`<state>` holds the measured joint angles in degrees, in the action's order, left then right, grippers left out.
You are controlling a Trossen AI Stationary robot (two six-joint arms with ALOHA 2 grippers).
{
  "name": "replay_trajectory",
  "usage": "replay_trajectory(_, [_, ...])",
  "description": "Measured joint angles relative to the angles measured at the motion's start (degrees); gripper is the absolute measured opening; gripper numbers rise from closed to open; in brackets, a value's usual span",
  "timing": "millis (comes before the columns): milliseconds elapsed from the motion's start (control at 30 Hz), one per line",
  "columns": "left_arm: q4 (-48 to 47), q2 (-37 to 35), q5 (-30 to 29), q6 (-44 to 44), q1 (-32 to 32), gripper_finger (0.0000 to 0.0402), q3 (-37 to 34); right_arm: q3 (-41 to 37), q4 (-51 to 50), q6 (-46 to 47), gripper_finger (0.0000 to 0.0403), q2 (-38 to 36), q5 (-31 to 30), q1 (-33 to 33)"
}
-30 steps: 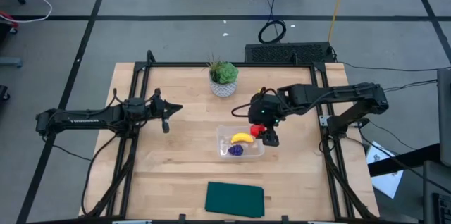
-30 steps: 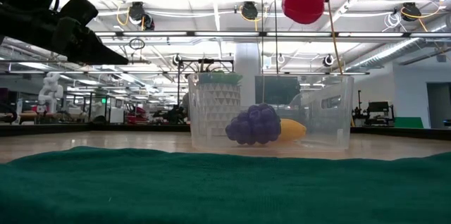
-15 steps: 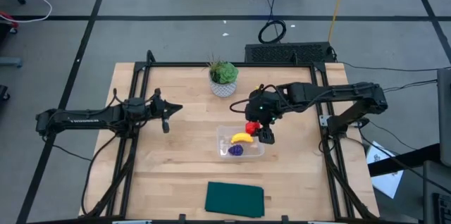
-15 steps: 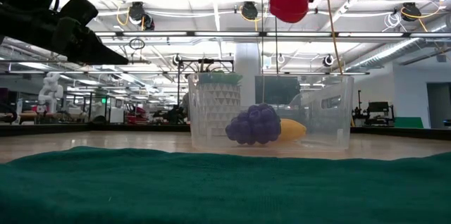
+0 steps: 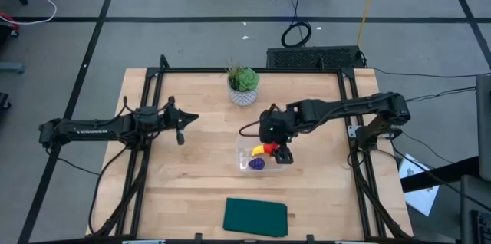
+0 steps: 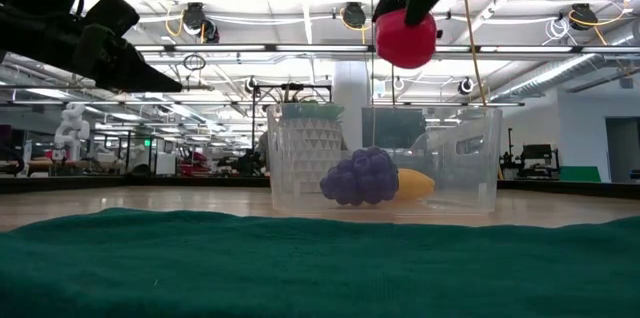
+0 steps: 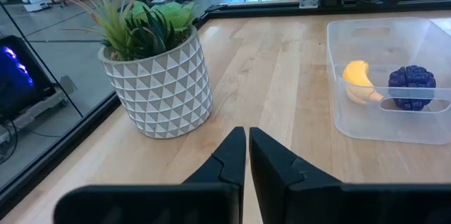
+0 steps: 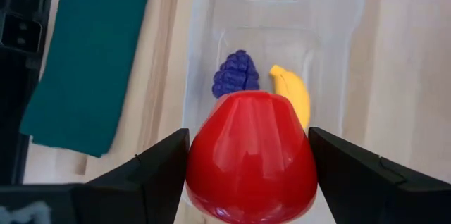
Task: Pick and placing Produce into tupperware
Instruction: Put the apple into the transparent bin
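Red fruit (image 8: 251, 155) hangs above the clear tupperware (image 8: 204, 20) holding banana (image 8: 292, 91) and purple grapes (image 8: 237, 73)

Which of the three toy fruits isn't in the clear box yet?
The red fruit. It is held in the right tool, up in the air above the clear box, while the yellow banana and the purple grapes already lie inside.

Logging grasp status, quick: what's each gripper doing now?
Left gripper: shut, empty.
Right gripper: shut on the red fruit, above the tupperware.
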<state>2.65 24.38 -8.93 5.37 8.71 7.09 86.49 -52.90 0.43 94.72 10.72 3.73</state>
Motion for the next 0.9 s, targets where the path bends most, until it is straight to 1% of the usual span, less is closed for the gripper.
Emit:
replay_trajectory(167, [-0.1, 0.0, 0.0, 0.1, 0.0, 0.0026, 0.0, -1.0, 2.2, -2.1, 0.0265, 1.0, 0.0, 1.3])
replay_trajectory(367, [-0.5, 0.0, 0.0, 0.1, 0.0, 0.0026, 0.0, -4.3, 5.4, -7.7, 0.0265, 0.8, 0.1, 1.8])
replay_trajectory(500, [-1.0, 0.0, 0.0, 0.3, 0.0, 0.0026, 0.0, -7.2, 5.4, -14.4, 0.0265, 0.8, 0.0, 1.8])
replay_trajectory(633, [-1.1, 0.0, 0.0, 0.3, 0.0, 0.0026, 0.0, -9.4, 7.5, -16.6, 0.0265, 0.7, 0.0, 1.9])
replay_trajectory(767, [-1.1, 0.0, 0.0, 0.3, 0.0, 0.0026, 0.0, -10.3, 8.0, -21.4, 0.0265, 0.7, 0.0, 2.2])
replay_trajectory(900, [-1.2, 0.0, 0.0, 0.3, 0.0, 0.0026, 0.0, -10.4, 9.1, -21.9, 0.0265, 0.7, 0.1, 2.4])
